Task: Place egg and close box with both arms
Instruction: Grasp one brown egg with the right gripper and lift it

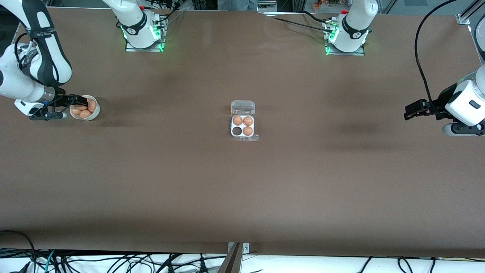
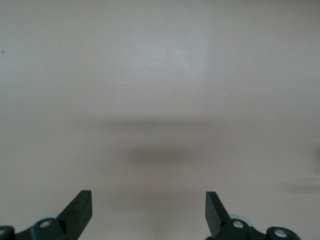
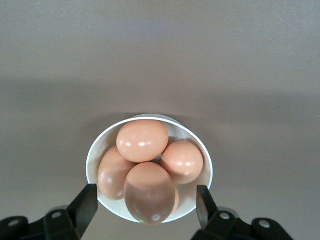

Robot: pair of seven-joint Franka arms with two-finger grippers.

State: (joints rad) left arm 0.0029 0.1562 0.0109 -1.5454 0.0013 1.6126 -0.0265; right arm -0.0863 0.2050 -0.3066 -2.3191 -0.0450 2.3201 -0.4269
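Observation:
The box lies mid-table with its clear lid swung open. Three brown eggs fill its white tray, and one cell is dark and bare. Toward the right arm's end stands a white bowl with several brown eggs. My right gripper is lowered over that bowl. In the right wrist view its fingers stand open on either side of the topmost egg with a gap on each side, so my right gripper holds nothing. My left gripper hangs open over bare table, and the left wrist view also shows the left gripper holding nothing.
The brown table stretches wide around the box. Both arm bases sit along the table's edge farthest from the front camera. Cables hang along the edge nearest that camera.

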